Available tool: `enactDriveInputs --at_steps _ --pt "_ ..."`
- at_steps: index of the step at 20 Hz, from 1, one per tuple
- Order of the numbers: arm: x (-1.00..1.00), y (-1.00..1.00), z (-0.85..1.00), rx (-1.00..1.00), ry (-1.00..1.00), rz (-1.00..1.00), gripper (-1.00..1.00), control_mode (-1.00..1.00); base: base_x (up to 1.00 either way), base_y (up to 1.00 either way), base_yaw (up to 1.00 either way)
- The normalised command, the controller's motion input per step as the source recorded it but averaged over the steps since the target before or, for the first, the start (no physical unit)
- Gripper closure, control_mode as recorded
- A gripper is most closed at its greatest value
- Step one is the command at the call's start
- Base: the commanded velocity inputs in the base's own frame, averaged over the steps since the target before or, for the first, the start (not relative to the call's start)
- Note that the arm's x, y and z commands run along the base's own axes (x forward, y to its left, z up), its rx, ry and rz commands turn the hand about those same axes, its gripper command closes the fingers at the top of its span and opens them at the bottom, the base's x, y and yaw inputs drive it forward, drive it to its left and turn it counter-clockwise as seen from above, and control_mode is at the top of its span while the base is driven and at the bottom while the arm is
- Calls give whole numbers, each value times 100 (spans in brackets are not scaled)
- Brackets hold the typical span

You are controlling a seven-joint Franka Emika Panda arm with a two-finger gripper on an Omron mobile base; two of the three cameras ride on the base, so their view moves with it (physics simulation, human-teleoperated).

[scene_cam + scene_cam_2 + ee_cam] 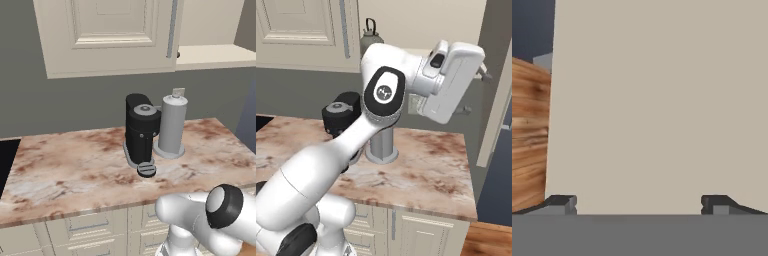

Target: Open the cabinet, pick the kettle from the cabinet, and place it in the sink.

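Spanning the lower half of both base views, the counter (75,170) is a slab of pink-brown veined stone with a square front edge, its right end stopping short of a dark gap and a strip of wood floor. Above the counter hangs the cabinet (105,35), cream with raised-panel fronts and a long silver bar handle (172,27); its left door is shut, while the right bay stands open, showing a pale shelf (215,55). The robot's white arm (371,130) bends over the counter, the hand raised at the open bay. On the counter below the cabinet stands a black coffee machine (141,132), blocky with a round grey top, and touching its right side a tall grey cylinder (171,125). The kettle (370,34), squat and dull grey-green with a thin arched wire handle, sits on the shelf inside the cabinet, partly hidden by the arm. The gripper (639,204) is spread wide, grasping nothing, its 2 dark fingertips (561,202) well apart before a flat cream panel (657,100), with wood grain beyond the panel's left edge.
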Motion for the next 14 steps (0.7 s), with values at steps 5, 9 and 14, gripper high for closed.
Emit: enactDriveInputs --at_steps 5,9,14 --pt "-45 52 0 18 -15 3 -100 -100 0 0 0" --pt "-35 74 0 16 -15 5 -100 -100 0 0 0" --pt "-37 78 -3 17 -17 6 -100 -100 0 0 0"
